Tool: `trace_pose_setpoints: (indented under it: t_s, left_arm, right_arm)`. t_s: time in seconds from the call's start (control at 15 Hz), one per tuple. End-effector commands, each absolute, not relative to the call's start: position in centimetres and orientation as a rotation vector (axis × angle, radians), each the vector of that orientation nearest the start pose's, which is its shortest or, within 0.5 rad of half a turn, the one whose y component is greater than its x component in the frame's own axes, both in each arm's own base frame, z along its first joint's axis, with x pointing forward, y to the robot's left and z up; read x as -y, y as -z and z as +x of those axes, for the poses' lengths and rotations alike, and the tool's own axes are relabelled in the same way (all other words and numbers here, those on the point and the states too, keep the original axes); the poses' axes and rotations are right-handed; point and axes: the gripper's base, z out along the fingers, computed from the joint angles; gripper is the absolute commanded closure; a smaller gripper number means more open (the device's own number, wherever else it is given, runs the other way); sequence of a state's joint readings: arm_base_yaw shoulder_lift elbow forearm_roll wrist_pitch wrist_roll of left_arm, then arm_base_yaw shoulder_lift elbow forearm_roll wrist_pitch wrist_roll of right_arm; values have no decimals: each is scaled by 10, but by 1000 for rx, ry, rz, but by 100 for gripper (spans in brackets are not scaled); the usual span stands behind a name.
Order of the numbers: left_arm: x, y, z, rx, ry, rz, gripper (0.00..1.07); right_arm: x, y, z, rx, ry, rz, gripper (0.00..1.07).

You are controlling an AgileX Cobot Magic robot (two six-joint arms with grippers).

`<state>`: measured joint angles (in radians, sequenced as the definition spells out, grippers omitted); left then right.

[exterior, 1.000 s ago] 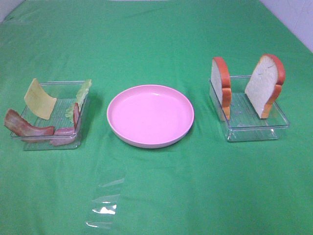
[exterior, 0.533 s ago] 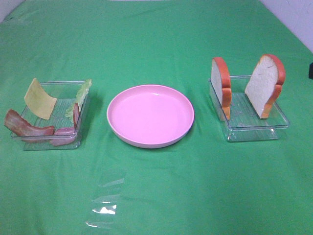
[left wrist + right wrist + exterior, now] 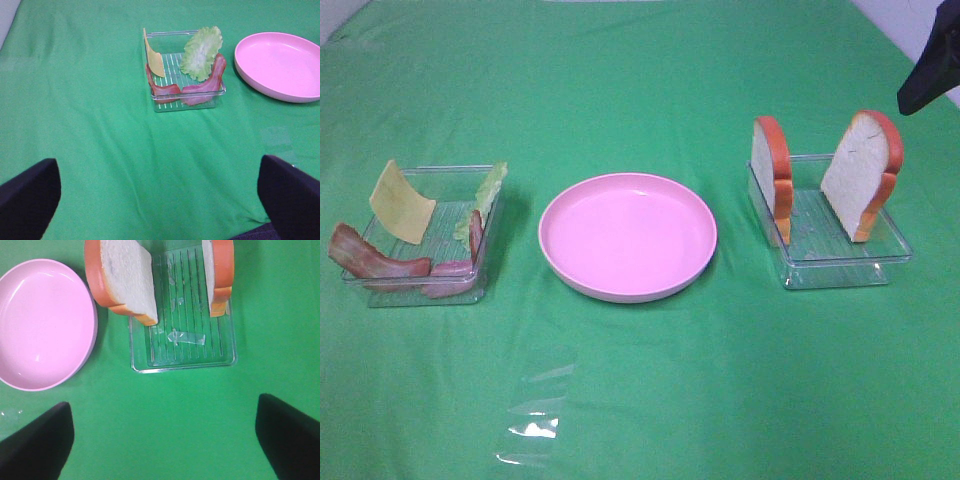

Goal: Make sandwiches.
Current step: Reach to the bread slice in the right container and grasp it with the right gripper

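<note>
— What colour is the bench (image 3: pixel 640 60)?
— Plain green cloth all over, no pattern. The plate (image 3: pixel 620 190) on it is an even pale pink.
— And the food pieces?
— The bread slices (image 3: pixel 861 170) have white faces and an orange-brown crust. The cheese (image 3: pixel 402 203) is yellow, the lettuce (image 3: pixel 492 188) light green and paler down the middle, the bacon (image 3: pixel 375 264) reddish-brown streaked with pink.
— The trays (image 3: pixel 840 268)?
— Clear plastic, with fine parallel ridges across the floor.
— And the robot?
— The left hand (image 3: pixel 160 200) and right hand (image 3: pixel 162 440) both show black fingers
</note>
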<state>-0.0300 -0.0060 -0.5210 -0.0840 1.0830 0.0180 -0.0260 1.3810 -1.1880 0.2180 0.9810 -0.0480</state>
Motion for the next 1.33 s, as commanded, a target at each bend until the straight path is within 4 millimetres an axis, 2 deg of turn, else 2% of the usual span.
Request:
trace_pose_setpoints:
  t_s: [0.07,0.13,0.33,0.73,0.93,1.33]
  left_arm:
    - [7,-281,-11,-2021,117,54,7]
    - [7,-281,-11,-2021,117,54,7]
    - [7,-281,-11,-2021,117,54,7]
    - [7,-281,-11,-2021,117,54,7]
    - [7,-281,-11,-2021,117,54,7]
    - [7,-281,-11,-2021,117,54,7]
  right_arm:
    - [-10,-326,299,-2706,-274,30,14]
    - [-20,-327,313,-2721,-275,-24,14]
    - [-59,-320,332,-2706,-206,-201,14]
    - [-110,-307,374,-2693,-230,-293,15]
    - [-119,-290,401,-2706,-243,-289,15]
    - [-126,-242,428,-2731,-234,-275,15]
